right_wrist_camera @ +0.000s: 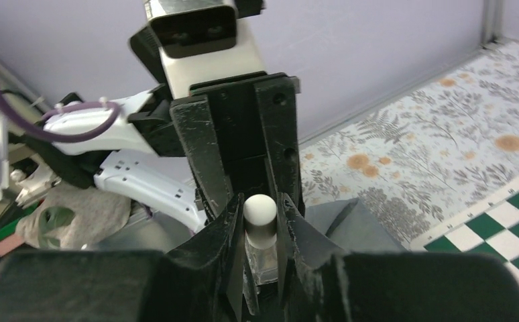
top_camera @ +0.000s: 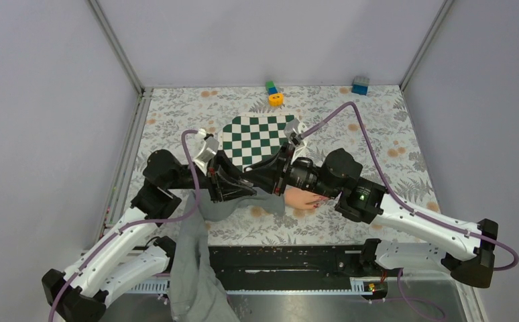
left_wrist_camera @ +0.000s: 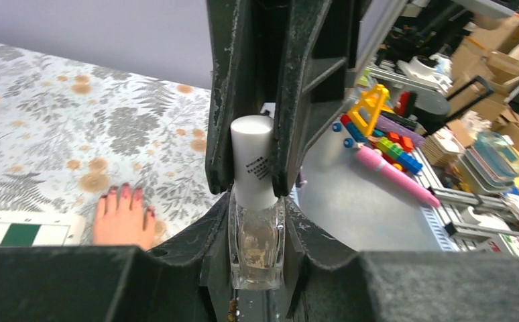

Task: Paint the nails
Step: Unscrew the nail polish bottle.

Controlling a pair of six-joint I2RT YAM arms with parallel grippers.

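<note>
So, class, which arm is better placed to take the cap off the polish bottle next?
Right, probably: the right gripper clamps the white cap, while the left gripper holds the glass bottle below it, so it serves as the steadying hand.

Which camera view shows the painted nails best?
Left wrist: dark red nails tip the fingers of the hand, in plain sight. Top external shows part of the hand beneath the right arm, its nails too small to judge. Right wrist shows none.
</note>
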